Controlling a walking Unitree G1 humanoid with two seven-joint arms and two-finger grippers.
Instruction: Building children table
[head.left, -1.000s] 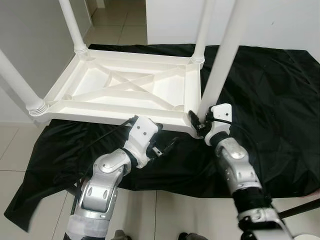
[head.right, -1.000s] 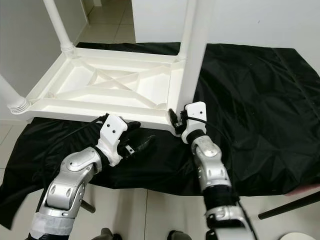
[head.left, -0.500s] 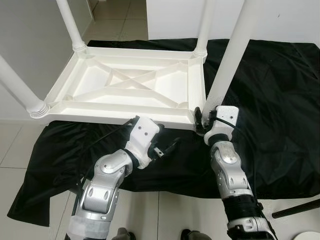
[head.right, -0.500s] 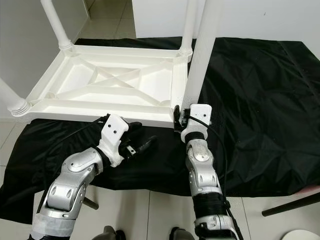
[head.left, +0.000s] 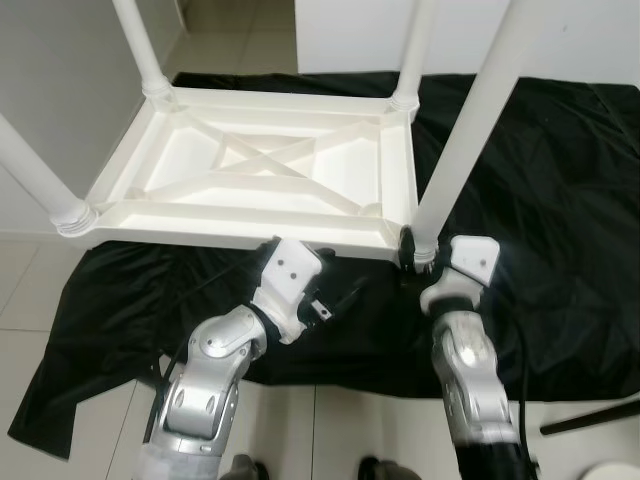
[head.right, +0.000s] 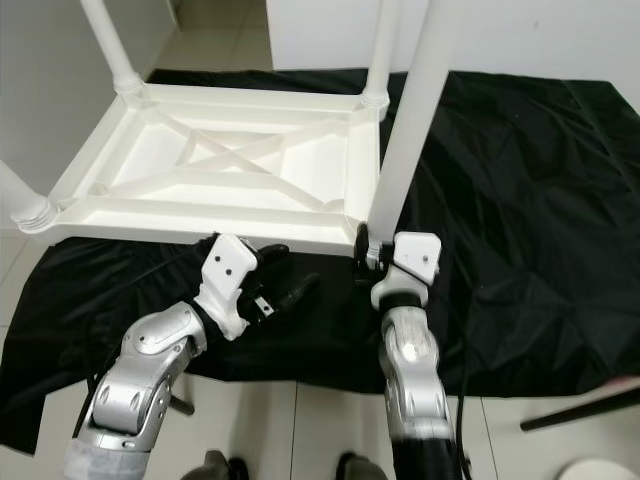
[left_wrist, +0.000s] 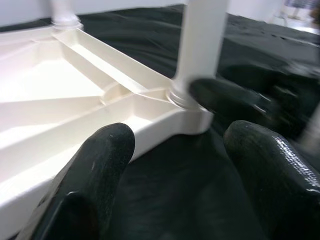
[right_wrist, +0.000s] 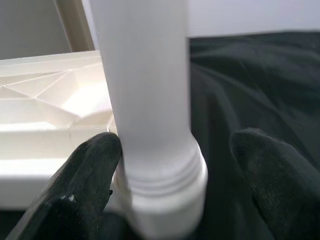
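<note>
A white plastic children's table (head.left: 240, 222) lies upside down on a black cloth, with its legs pointing up. The near right leg (head.left: 470, 130) stands in the corner socket (left_wrist: 186, 114). My right gripper (head.left: 417, 256) is open around the base of that leg (right_wrist: 145, 90). One finger (right_wrist: 90, 170) touches the collar and the other finger (right_wrist: 270, 170) stands apart from it. My left gripper (head.left: 337, 277) is open just in front of the table's near rim, left of that corner, holding nothing. Its fingers (left_wrist: 95, 165) frame the corner.
The black cloth (head.left: 560, 200) spreads over a table top above a tiled floor (head.left: 60, 290). Three other legs rise at the back left (head.left: 140, 50), back right (head.left: 412, 50) and front left (head.left: 30, 165). A grey wall is on the left. A dark rod (head.left: 590, 418) crosses the floor at the lower right.
The view has shifted a little. My right forearm has swung in to sit more directly below the leg base, and the gripper stays there. The left gripper has hardly moved.
</note>
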